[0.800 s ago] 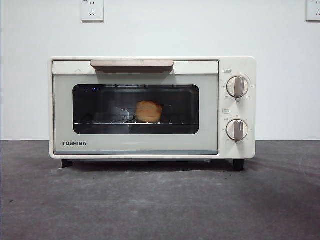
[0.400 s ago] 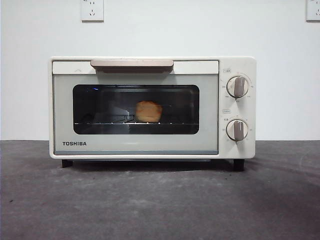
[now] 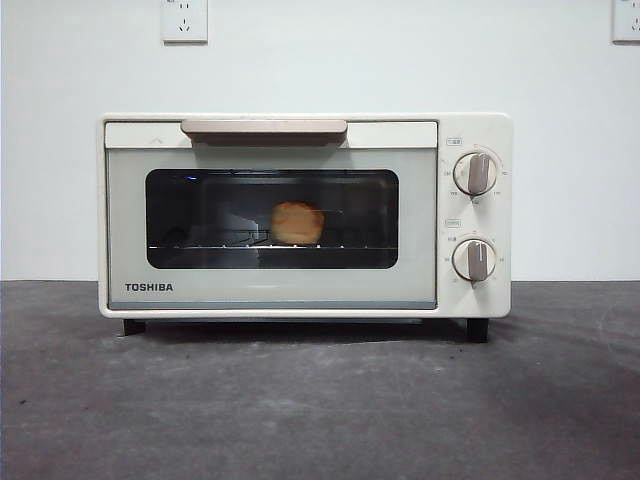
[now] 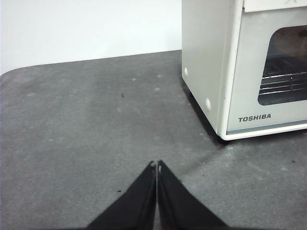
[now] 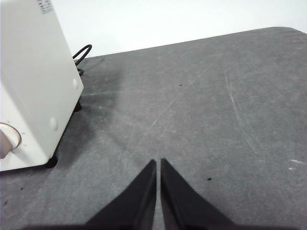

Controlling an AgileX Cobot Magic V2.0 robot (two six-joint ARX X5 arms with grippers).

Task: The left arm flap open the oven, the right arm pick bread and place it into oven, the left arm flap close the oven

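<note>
The cream-white TOSHIBA oven (image 3: 270, 295) stands in the middle of the dark table with its glass door shut and its beige bar handle (image 3: 264, 128) up. Behind the glass, the golden bread (image 3: 297, 222) rests on the wire rack. Neither arm shows in the front view. My left gripper (image 4: 157, 165) hovers over bare table off the oven's (image 4: 206, 72) left side, jaws shut and holding nothing. My right gripper (image 5: 158, 162) hovers over bare table off the oven's (image 5: 33, 81) right side, jaws shut and holding nothing.
Two round knobs (image 3: 474, 173) sit on the oven's right panel. A black power cable (image 5: 81, 52) loops behind the oven. A white wall with two outlets (image 3: 184, 20) backs the table. Dark table surface (image 3: 320, 410) stretches in front of the oven.
</note>
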